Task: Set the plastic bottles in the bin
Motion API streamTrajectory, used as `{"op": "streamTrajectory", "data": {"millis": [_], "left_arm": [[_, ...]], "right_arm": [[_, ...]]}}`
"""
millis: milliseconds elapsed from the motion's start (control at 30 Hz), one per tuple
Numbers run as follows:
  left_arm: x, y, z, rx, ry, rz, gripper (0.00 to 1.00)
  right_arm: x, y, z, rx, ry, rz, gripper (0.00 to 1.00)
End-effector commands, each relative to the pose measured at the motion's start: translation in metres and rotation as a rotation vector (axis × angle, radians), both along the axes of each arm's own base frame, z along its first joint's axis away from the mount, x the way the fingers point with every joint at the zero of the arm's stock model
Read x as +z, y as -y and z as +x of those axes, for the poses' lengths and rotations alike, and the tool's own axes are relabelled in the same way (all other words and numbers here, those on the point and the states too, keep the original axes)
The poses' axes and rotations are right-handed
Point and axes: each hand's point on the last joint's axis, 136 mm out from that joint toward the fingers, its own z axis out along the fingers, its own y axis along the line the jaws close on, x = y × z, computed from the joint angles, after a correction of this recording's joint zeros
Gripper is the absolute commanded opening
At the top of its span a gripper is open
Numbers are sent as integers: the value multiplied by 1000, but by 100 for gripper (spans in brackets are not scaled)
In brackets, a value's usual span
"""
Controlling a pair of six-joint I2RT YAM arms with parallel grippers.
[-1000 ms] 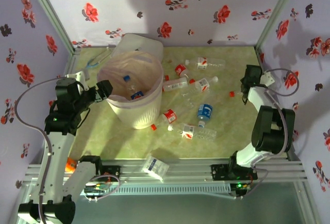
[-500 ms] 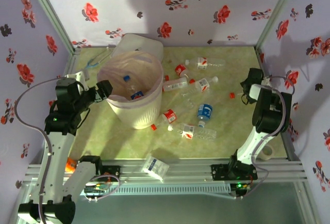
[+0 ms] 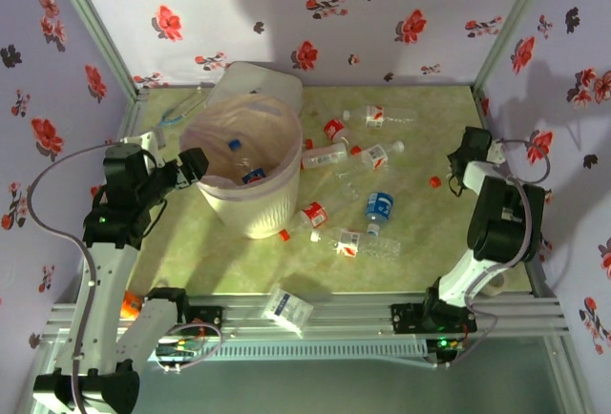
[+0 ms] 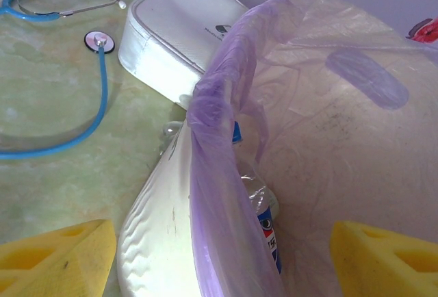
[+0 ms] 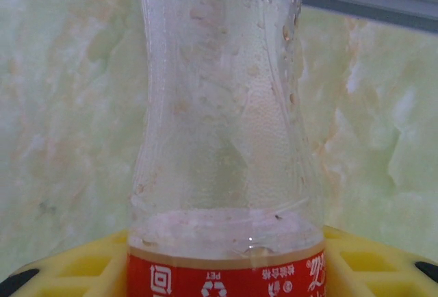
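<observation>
Green marbled tabletop (image 3: pixel 420 233). Your right gripper (image 3: pixel 463 158) clamps red-label bottle (image 5: pixel 226 139), "PET" legible. Left gripper (image 3: pixel 194 166) wide open, straddling bin (image 3: pixel 250 216) rim. Loose bottles (image 3: pixel 379 204) at bin's 3 o'clock; stethoscope (image 4: pixel 98 39), white lid (image 4: pixel 171 37) near 11.

The right arm (image 3: pixel 501 223) has reached down. Its elbow sat near the front rail a second ago and now stands farther from it (it moved further halfway through, then eased back). The right gripper (image 5: pixel 226 266), clamped on a bottle (image 5: pixel 222 139), has edged slightly rightward. The red cap (image 3: pixel 435 182) beside it has slid a little nearer.
</observation>
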Motion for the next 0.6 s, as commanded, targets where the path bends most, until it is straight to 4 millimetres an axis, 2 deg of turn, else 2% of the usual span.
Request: {"op": "streamTrajectory", "data": {"millis": [0, 100, 233, 300, 400, 467, 567], "left_arm": [[8, 0, 0, 0, 21, 6, 82], [7, 1, 2, -4, 18, 2, 82], [8, 5, 6, -15, 18, -10, 82], [8, 6, 7, -19, 18, -18, 82], [8, 7, 7, -18, 21, -25, 82], [7, 7, 7, -15, 20, -31, 82], [6, 8, 9, -17, 14, -38, 80]], "right_arm": [[18, -23, -12, 73, 17, 20, 52], [43, -54, -15, 161, 55, 19, 47], [90, -111, 0, 356, 127, 29, 46], [119, -139, 8, 454, 165, 30, 46], [171, -195, 16, 639, 286, 90, 46], [203, -232, 14, 774, 341, 151, 47], [247, -278, 5, 932, 409, 154, 46]]}}
